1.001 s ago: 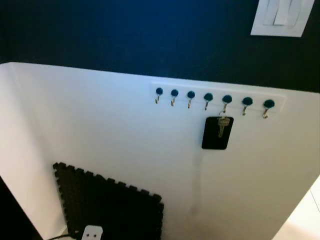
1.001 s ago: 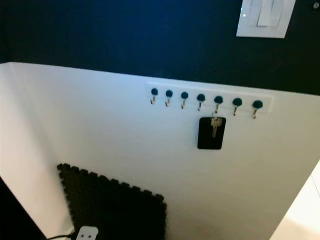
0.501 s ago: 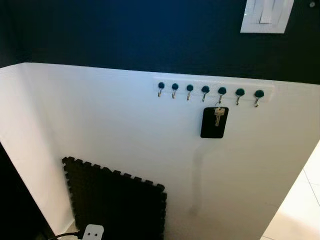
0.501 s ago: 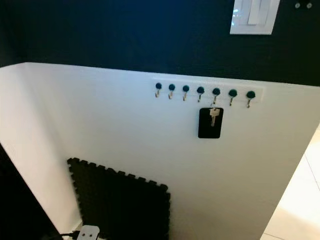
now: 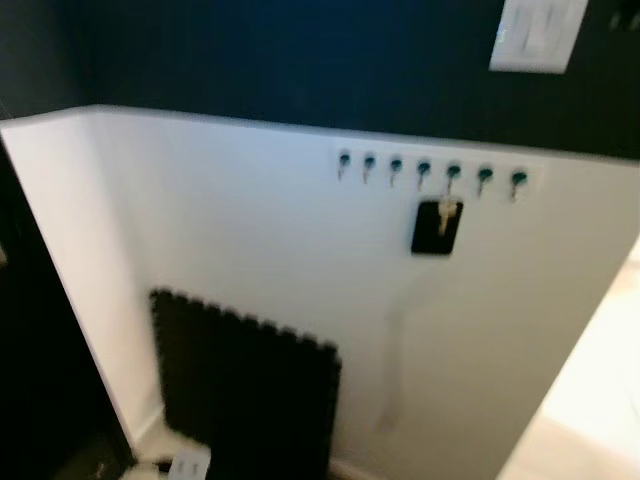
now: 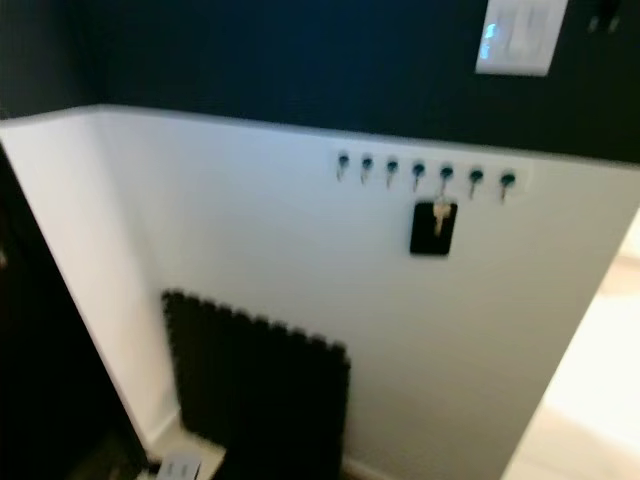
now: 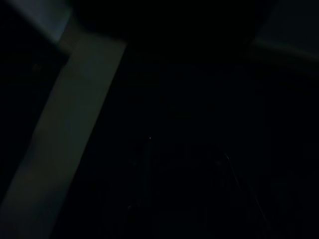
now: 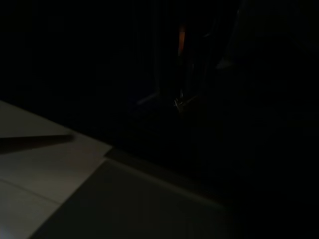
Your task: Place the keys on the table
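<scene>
Both eye views are blurring softly, so the keys [image 5: 446,213] hanging against their black tag [image 5: 436,229] are showing no fine detail. The light switch plate [image 5: 537,35] is being cut off by the upper edge. Both wrist views are staying nearly black, revealing only faint pale surfaces.

Both head views are soft with motion blur, the white wall [image 5: 250,230] evenly bright under a dark upper band and the floor [image 5: 590,400] washed pale at the right, while both wrist views are almost black.
</scene>
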